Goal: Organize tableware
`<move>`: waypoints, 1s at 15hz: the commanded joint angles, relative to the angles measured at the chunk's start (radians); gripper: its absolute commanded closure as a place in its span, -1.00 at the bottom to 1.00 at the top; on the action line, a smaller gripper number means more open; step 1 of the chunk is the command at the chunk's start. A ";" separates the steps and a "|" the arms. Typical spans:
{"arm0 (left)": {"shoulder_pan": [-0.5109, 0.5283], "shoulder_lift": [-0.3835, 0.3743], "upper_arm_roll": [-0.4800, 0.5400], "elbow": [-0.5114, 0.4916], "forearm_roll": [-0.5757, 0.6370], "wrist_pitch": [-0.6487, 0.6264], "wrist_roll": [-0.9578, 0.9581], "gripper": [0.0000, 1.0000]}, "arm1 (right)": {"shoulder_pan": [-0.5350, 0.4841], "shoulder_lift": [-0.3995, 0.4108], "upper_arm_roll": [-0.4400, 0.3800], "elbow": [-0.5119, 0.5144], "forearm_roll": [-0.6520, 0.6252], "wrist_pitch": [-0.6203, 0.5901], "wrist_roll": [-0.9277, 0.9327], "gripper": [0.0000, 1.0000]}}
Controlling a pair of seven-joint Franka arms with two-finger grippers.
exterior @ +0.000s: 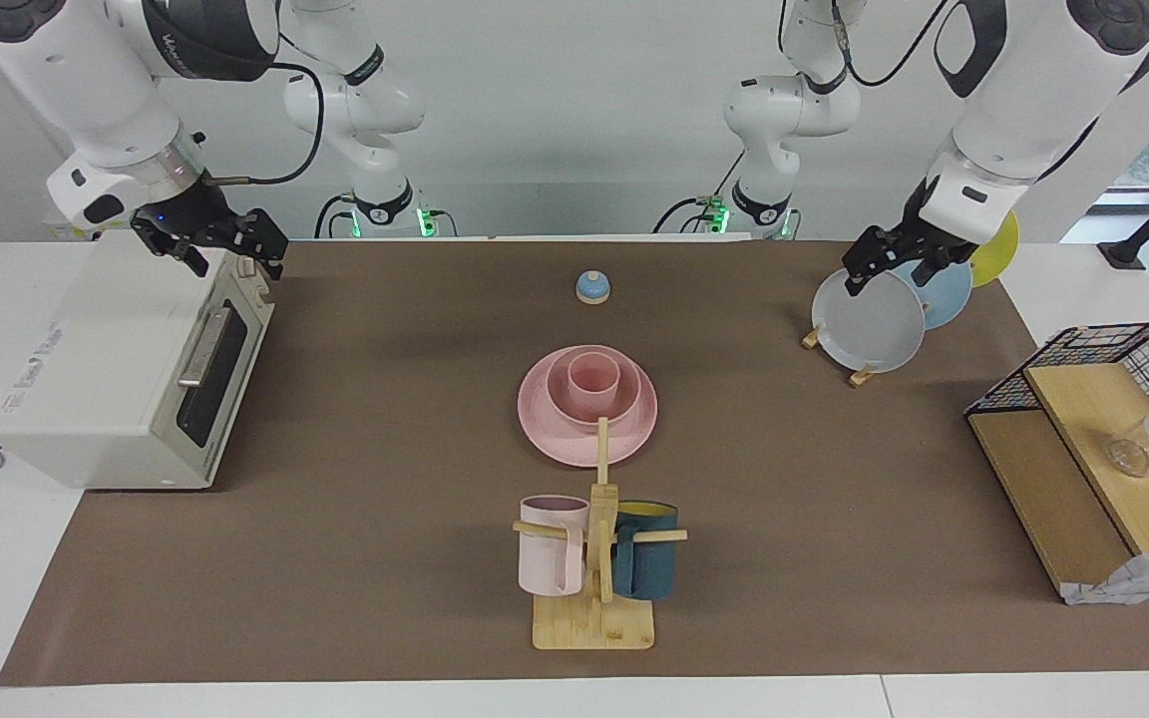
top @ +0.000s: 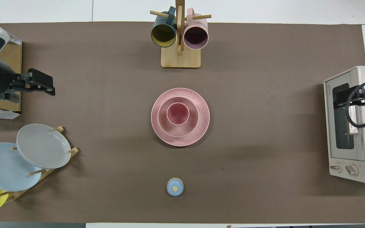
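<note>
The pink plate (exterior: 547,431) lies at the middle of the brown mat, with the pink bowl (exterior: 635,395) on it and the small pink cup (exterior: 594,380) upright in the bowl. The overhead view shows the same stack: plate (top: 202,127), bowl (top: 163,125), cup (top: 178,114). My left gripper (exterior: 894,267) is open and empty, up in the air beside the rack of grey, blue and yellow plates, well apart from the stack; in the overhead view it (top: 51,88) is at the left arm's end. My right gripper (exterior: 235,261) is open and empty over the toaster oven, where it waits (top: 364,96).
A wooden mug rack (exterior: 594,623) with a pale pink and a dark teal mug stands farther from the robots than the stack. A small blue bell (exterior: 592,287) sits nearer to them. The plate rack (exterior: 869,319), a wire basket with wooden shelf (exterior: 1083,449) and the toaster oven (exterior: 116,379) occupy the table ends.
</note>
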 commanded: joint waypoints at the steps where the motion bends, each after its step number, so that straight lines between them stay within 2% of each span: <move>1: 0.018 -0.087 -0.011 -0.110 0.010 0.019 0.037 -1.00 | -0.010 -0.003 0.001 -0.007 0.000 0.011 -0.036 -1.00; 7: 0.013 -0.089 -0.010 -0.062 0.009 -0.079 0.037 -1.00 | -0.010 -0.011 0.001 -0.010 -0.005 0.037 -0.047 -1.00; 9: 0.012 -0.119 -0.004 -0.067 0.010 -0.099 0.043 -1.00 | -0.014 -0.013 0.001 -0.012 -0.002 0.043 -0.047 -1.00; 11: 0.013 -0.141 -0.003 -0.097 0.010 -0.096 0.046 -1.00 | -0.011 -0.013 0.001 -0.012 0.001 0.042 -0.047 -1.00; 15: 0.021 -0.139 -0.002 -0.090 0.002 -0.084 0.048 -1.00 | -0.020 -0.014 0.001 -0.013 0.004 0.037 -0.044 -1.00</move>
